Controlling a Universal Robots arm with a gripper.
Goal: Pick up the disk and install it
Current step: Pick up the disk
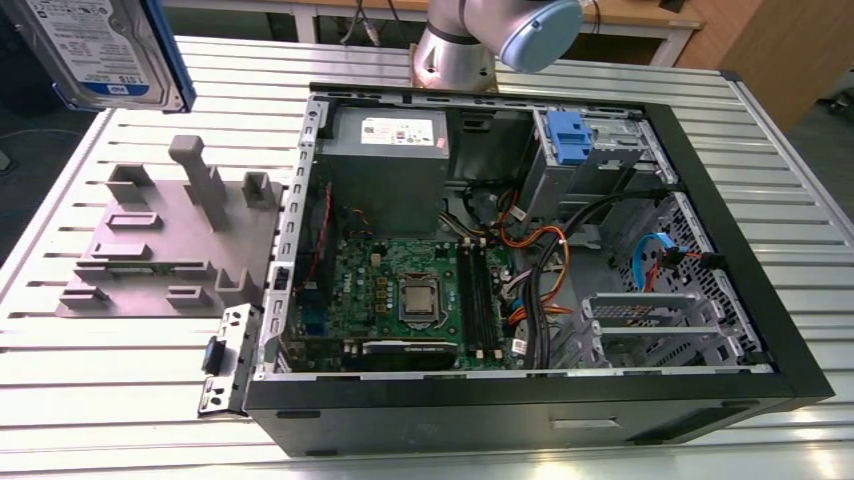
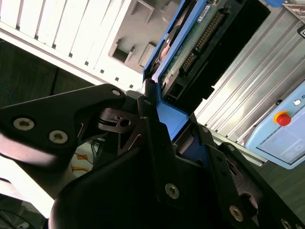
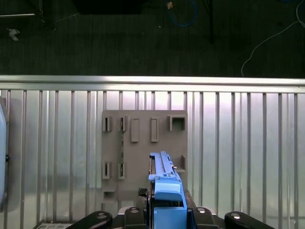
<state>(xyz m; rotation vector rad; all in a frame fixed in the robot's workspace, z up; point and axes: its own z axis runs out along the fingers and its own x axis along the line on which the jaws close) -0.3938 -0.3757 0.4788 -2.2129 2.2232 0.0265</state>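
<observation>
Pick is done: disk (image 1: pixel 114 50) hangs at upper left of the exterior view, gripper (image 3: pixel 167 215) jaws clamped on its blue rail. Install not yet done, as the disk is well apart from the open case (image 1: pixel 534 405)

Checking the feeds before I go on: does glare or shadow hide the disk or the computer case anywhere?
Exterior view: the disk is evenly lit but cropped at the corner; the computer case is dim inside. First wrist view: bright streaks on the slatted table, none on the disk. Second wrist view: the slatted table partly blows out white; the gripper, shut on the disk, is dark.
</observation>
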